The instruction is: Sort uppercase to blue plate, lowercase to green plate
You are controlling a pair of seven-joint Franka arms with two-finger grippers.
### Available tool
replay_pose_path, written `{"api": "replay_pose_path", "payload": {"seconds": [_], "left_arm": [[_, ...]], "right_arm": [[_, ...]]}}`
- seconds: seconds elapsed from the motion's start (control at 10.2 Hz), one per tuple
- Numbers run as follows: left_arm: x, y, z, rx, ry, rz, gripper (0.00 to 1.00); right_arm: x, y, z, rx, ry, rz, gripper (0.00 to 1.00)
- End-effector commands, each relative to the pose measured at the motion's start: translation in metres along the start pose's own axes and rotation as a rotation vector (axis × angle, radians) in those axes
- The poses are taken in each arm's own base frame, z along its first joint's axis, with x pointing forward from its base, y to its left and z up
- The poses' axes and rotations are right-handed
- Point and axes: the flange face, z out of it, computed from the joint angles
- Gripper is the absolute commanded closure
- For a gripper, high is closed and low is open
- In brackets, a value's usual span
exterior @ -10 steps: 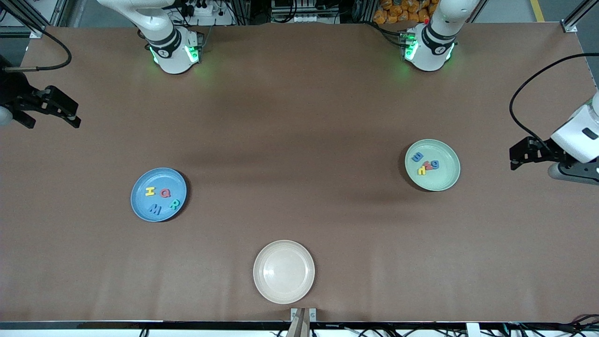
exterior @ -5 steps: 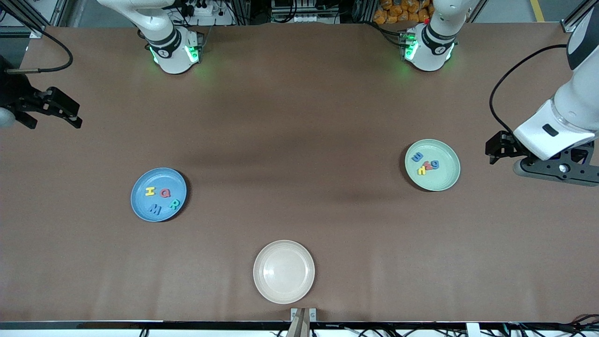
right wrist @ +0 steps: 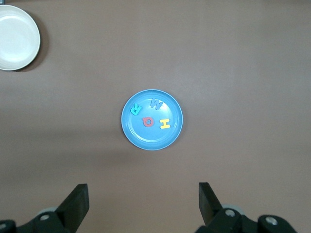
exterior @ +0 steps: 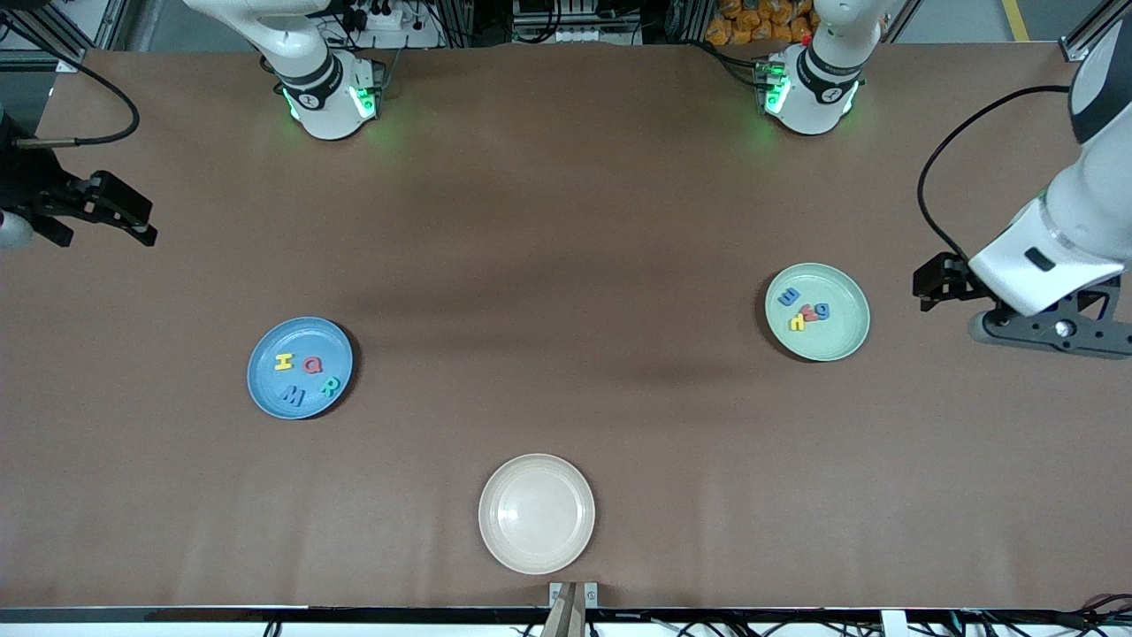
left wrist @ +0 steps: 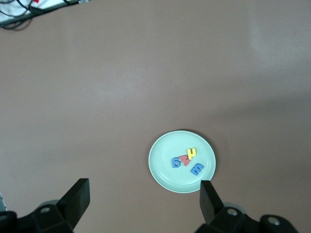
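The blue plate (exterior: 301, 336) holds the yellow H (exterior: 283, 362), red Q (exterior: 312, 364), blue M (exterior: 292, 395) and teal-green R (exterior: 329, 386). The green plate (exterior: 836, 341) holds the blue m (exterior: 790, 297), a red letter (exterior: 806, 310), the blue g (exterior: 822, 310) and a yellow letter (exterior: 797, 322). My left gripper (exterior: 924, 290) is open and empty over bare table beside the green plate (left wrist: 167, 148). My right gripper (exterior: 146, 226) is open and empty over the table's edge at the right arm's end, high above the blue plate (right wrist: 146, 138).
An empty cream plate (exterior: 536, 513) sits near the table's front edge, midway between the two arms' ends; it also shows in the right wrist view (right wrist: 17, 38). Both arm bases stand along the edge farthest from the front camera.
The left arm has swung in from the table's end toward the green plate, its gripper still open. The right gripper has barely shifted. The letters and plates have not moved.
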Motion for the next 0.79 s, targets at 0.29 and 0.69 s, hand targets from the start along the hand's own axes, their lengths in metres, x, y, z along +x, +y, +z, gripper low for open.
{"api": "replay_pose_path", "payload": {"seconds": [0.29, 0.69], "left_arm": [[-0.013, -0.044, -0.006, -0.08, -0.069, -0.197, 0.0], [-0.03, -0.059, -0.031, -0.073, -0.032, -0.205, 0.0]], "right_arm": [[-0.001, 0.008, -0.012, -0.003, 0.016, 0.017, 0.0], [0.0, 0.005, -0.013, 0.002, 0.019, 0.015, 0.0]]}}
